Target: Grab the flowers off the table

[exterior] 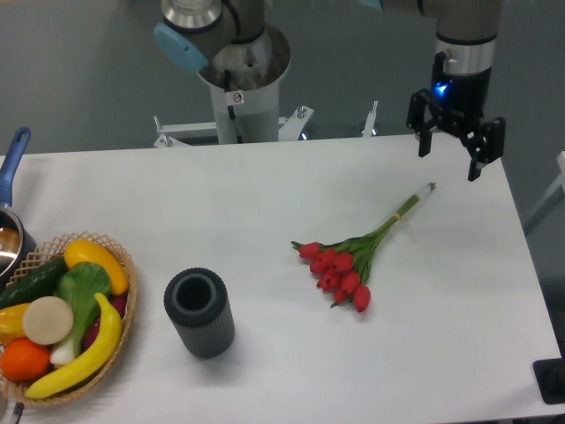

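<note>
The flowers (344, 265) lie on the table (265, 194). The gripper (451, 159) hangs above, fingers spread and empty. It should come down over the thin stems and squeeze gently.

Red tulips lying flat on the white table

The flowers (346, 268) are a small bunch of red buds with green leaves, stems tied and pointing up toward the far right. They lie on their side right of the middle of the table (265, 194), a broad white top.
</note>
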